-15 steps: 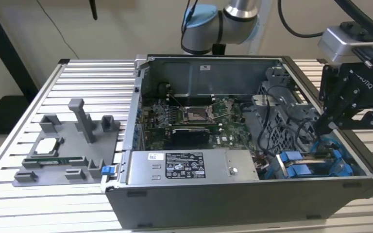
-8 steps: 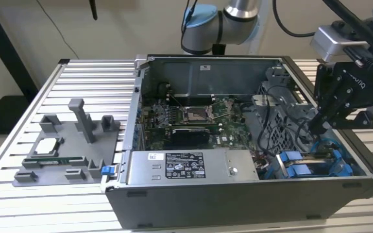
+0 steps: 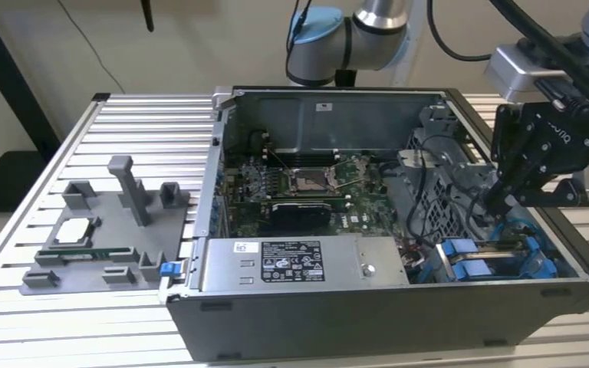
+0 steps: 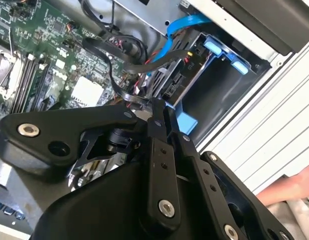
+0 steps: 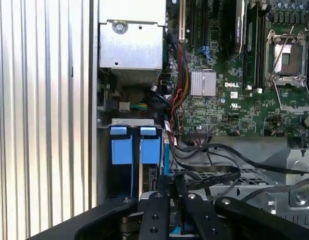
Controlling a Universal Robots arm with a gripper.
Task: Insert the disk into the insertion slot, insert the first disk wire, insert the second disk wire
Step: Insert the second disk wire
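Observation:
My gripper (image 3: 499, 203) reaches down inside the open computer case (image 3: 376, 322), at the exterior view's right. In the second wrist view its fingers (image 4: 155, 140) stand pressed together on the end of a black flat disk wire (image 4: 114, 57). Right beyond their tips is the disk (image 4: 177, 80), which sits in the insertion slot (image 4: 214, 95) in its blue carrier (image 4: 187, 122). Two blue carrier tabs (image 5: 122, 147) show at the slot's mouth in the first wrist view, with my gripper (image 5: 172, 184) just behind them. A light blue wire (image 4: 187, 24) runs to the disk's end.
The motherboard (image 3: 305, 188) fills the case's middle, and the silver power-supply box (image 3: 300, 264) lies along its front. Loose black cables (image 5: 214, 172) cross beside the fingers. A grey fixture with parts (image 3: 100, 238) sits on the slatted table. A person's hand (image 4: 294, 187) is at the table's edge.

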